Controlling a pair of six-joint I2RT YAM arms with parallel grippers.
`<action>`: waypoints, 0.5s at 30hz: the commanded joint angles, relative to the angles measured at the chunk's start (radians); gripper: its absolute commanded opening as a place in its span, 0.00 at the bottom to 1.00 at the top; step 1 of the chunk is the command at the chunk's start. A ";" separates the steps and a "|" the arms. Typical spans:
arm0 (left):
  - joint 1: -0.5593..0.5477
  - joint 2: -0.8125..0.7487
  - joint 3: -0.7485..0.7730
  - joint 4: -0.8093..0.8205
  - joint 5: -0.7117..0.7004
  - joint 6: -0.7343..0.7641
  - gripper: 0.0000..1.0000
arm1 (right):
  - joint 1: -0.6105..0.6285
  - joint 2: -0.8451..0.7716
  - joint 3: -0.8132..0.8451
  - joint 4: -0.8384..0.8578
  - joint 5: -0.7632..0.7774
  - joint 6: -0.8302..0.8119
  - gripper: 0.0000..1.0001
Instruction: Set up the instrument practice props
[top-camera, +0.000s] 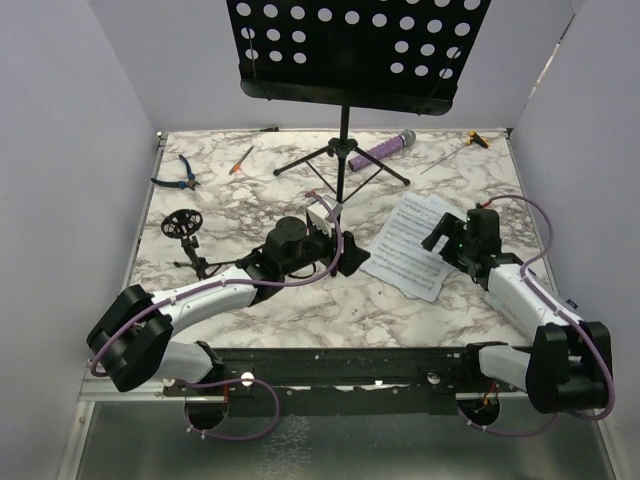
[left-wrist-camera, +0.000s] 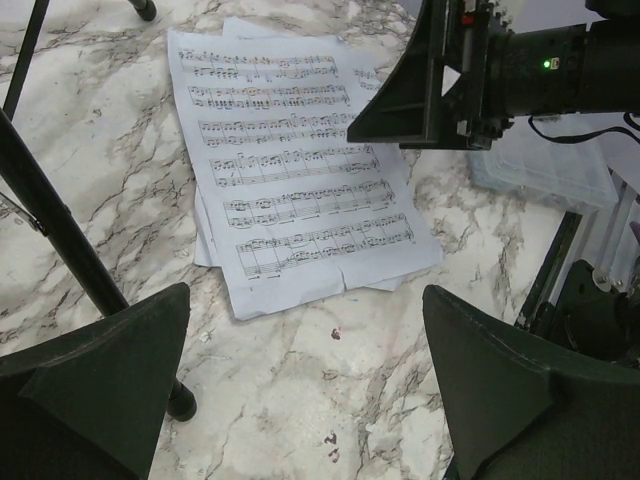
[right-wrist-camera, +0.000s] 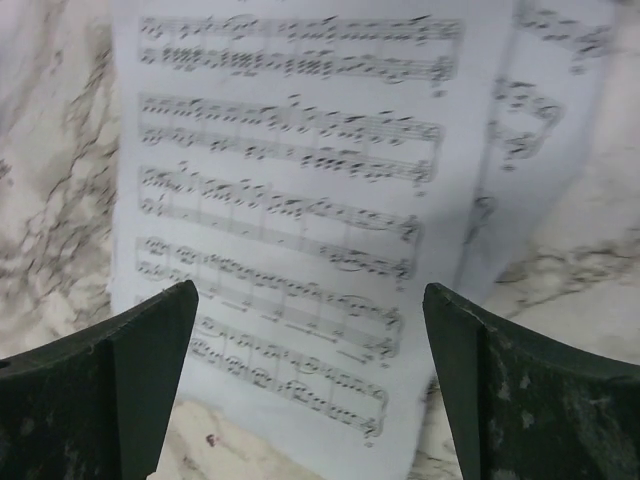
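The tall black music stand (top-camera: 343, 150) stands at the table's back, its perforated desk (top-camera: 350, 45) up high. The purple microphone (top-camera: 383, 150) lies beside its tripod legs. The small black mic stand (top-camera: 185, 225) lies tipped at the left. White sheet-music pages (top-camera: 410, 245) lie flat right of centre. My left gripper (top-camera: 345, 242) is open and empty, raised by a stand leg (left-wrist-camera: 60, 240), facing the pages (left-wrist-camera: 300, 180). My right gripper (top-camera: 442, 233) is open and empty just above the pages (right-wrist-camera: 290, 200). It also shows in the left wrist view (left-wrist-camera: 440, 90).
Blue-handled pliers (top-camera: 178, 175) and an orange screwdriver (top-camera: 242, 158) lie at the back left. A yellow-tipped tool (top-camera: 475, 140) lies at the back right. A clear plastic box (left-wrist-camera: 545, 165) sits beyond the right gripper. White walls close in three sides.
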 joint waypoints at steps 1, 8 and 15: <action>-0.005 0.009 -0.018 0.003 -0.018 0.006 0.99 | -0.084 -0.048 -0.039 0.018 0.107 0.017 1.00; -0.006 0.035 -0.005 0.002 -0.006 -0.003 0.99 | -0.149 0.067 0.007 0.099 0.045 0.035 1.00; -0.006 0.017 -0.015 0.000 -0.023 -0.004 0.99 | -0.210 0.187 0.027 0.218 -0.090 0.063 1.00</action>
